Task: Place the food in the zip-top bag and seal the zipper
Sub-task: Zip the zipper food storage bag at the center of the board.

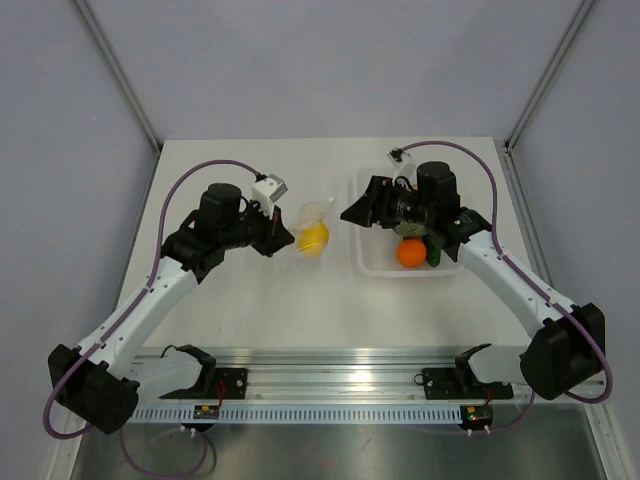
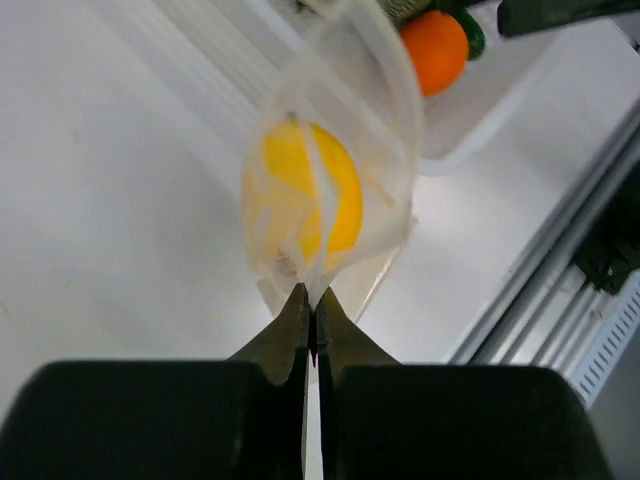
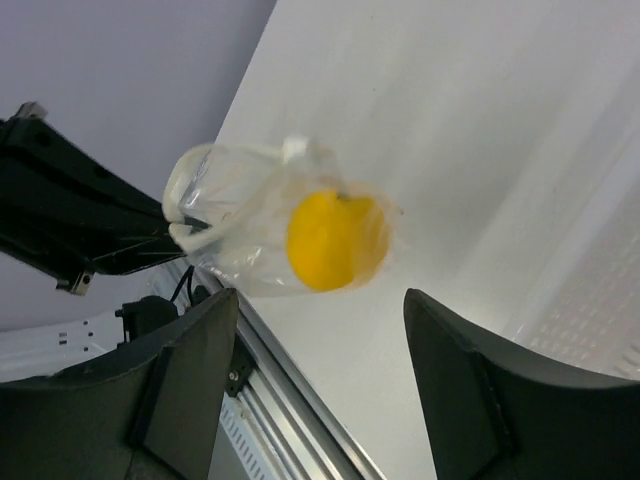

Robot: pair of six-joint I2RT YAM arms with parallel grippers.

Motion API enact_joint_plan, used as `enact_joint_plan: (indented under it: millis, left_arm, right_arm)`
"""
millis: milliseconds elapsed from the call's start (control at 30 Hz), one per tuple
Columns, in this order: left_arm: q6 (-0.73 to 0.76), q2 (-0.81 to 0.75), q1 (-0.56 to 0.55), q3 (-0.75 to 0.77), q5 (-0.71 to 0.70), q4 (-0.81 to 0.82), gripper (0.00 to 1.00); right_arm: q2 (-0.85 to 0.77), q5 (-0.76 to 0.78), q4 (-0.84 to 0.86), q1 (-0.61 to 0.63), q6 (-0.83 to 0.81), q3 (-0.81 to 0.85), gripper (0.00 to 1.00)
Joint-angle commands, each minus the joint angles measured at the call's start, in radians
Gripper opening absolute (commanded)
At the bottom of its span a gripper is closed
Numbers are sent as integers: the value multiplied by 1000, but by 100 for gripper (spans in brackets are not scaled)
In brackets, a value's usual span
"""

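You see the small yellow lemon inside the clear, crinkly zip-top bag, its plastic loose around the fruit. Whether the zipper is closed, you cannot tell from here.

The white bench carried a clear tray at right. The bag holding the lemon was mid-bench; whether it touched the surface was unclear.

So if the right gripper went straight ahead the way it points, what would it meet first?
Probably the bag holding the lemon, which lies straight ahead of the open right gripper; depth is hard to judge.
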Motion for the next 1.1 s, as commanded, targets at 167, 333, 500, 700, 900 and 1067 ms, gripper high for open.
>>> enact_joint_plan:
  millis: [167,333,500,700,900,1067]
  left_arm:
    - [144,53,44,113,355,-124,0]
    - [178,64,51,153,444,-178,0]
    - [199,57,53,171,519,-204,0]
    - [224,56,53,205,593,-221,0]
    - [254,39,53,223,651,-261,0]
    - [277,16,53,220,683,-289,0]
  right_arm:
    - [-174,-122,31,-10,-422,-85,70]
    - [-354,-88,314,-8,-598,-342,75]
    - [-374,-120,346,-8,-698,-363,75]
    - [-277,-275,369,-12,-703,-291,75]
    - [-147,-468,530,-62,-566,-245,79]
    - [-84,-623,671,-79,-451,-226,82]
